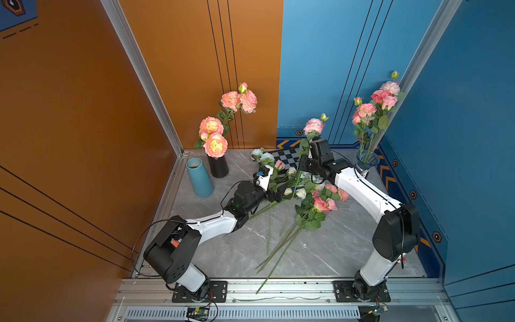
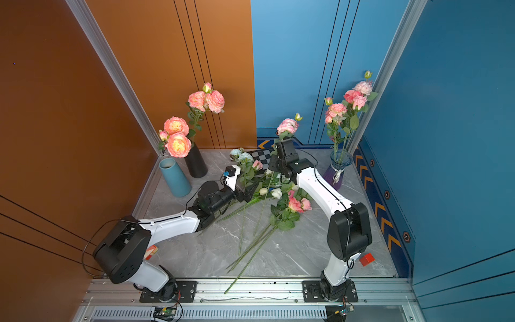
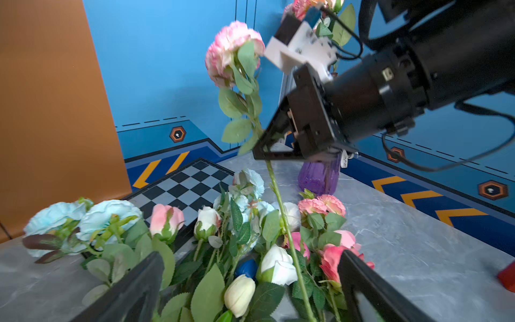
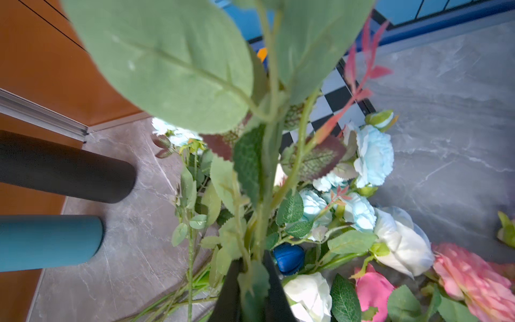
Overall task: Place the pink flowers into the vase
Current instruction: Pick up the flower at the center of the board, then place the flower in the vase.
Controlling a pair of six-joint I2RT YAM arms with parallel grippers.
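flower pile [image 1: 289, 185] fills centre, bare tabletop [image 1: 348, 245] front right, teal vase [image 1: 199, 178] blocks back-left corner

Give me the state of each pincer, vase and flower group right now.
right pincer: shut on the held pink flower
held pink flower: lifted, roughly upright, bloom on top
left pincer: open, high over the flower pile
glass vase: upright, holding pink flowers
black vase: upright, holding peach blooms
teal vase: upright, looks empty
loose pink flowers: lying on the table
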